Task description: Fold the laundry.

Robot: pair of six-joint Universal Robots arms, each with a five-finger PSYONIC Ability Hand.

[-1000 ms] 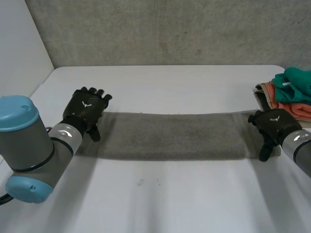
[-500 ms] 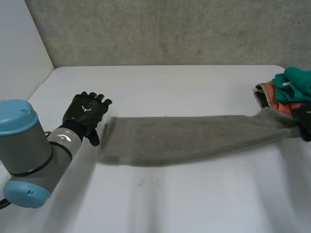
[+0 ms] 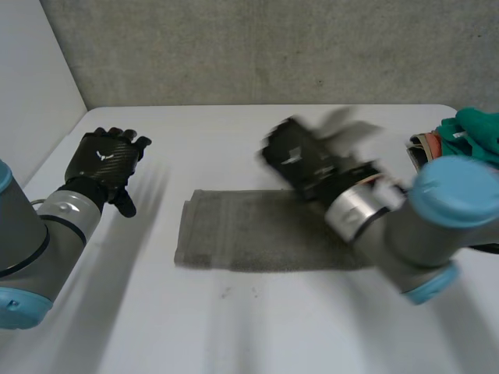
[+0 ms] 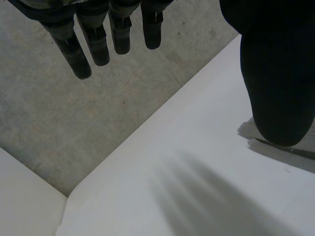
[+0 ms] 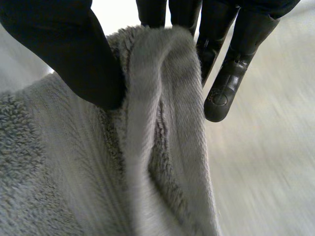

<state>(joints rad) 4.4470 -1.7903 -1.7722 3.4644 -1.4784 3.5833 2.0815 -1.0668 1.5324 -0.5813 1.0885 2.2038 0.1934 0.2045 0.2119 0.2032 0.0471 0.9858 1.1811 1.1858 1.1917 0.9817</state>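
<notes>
A grey towel [image 3: 242, 238] lies across the middle of the white table [image 3: 257, 327]. My right hand [image 3: 300, 162] hovers over the towel's middle, shut on the towel's end. In the right wrist view the thumb [image 5: 64, 49] and fingers [image 5: 229, 69] pinch a raised fold of the towel's edge [image 5: 157, 123]. My left hand [image 3: 105, 160] is open above bare table, left of the towel and apart from it. Its straight fingers [image 4: 91, 44] and thumb [image 4: 275, 73] hold nothing.
A pile of clothes sits at the table's right edge, a teal piece [image 3: 477, 128] on top of orange and beige ones [image 3: 425, 149]. My right arm [image 3: 425, 226] reaches over the towel's right part. A concrete wall [image 3: 257, 47] stands behind the table.
My right hand has shut on the towel's right end and swung it leftward over the towel, which now looks about half as long. My left hand has drawn back to the left, off the cloth.
</notes>
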